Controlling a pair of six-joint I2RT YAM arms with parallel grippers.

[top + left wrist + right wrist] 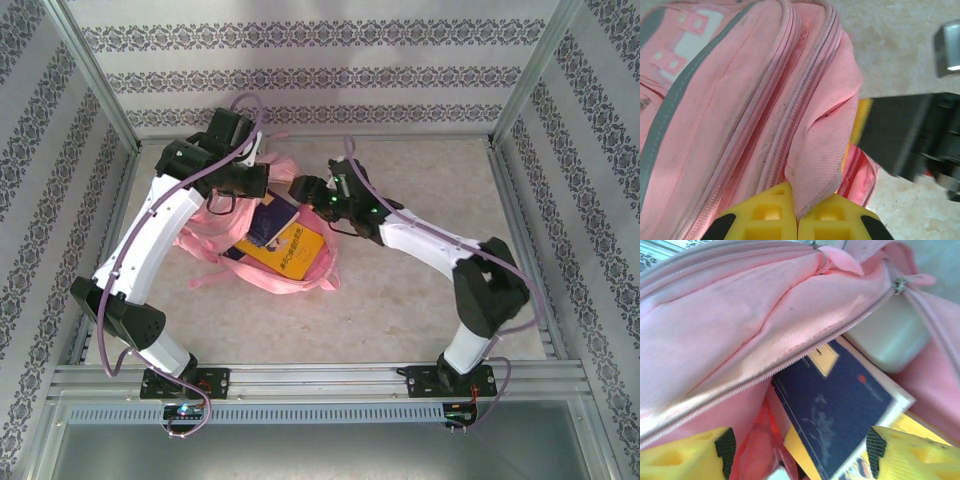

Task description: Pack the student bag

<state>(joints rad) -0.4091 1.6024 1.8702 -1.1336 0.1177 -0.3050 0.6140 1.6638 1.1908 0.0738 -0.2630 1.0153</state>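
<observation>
Student bag (213, 243), loading step: L tool (798, 212) clamped on flap, R tool (800, 455) apart over books (835, 410); next prob. back R out.

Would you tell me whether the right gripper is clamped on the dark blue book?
No, the right gripper stands open, its yellow fingers wide apart either side of the dark blue book inside the student bag.
</observation>
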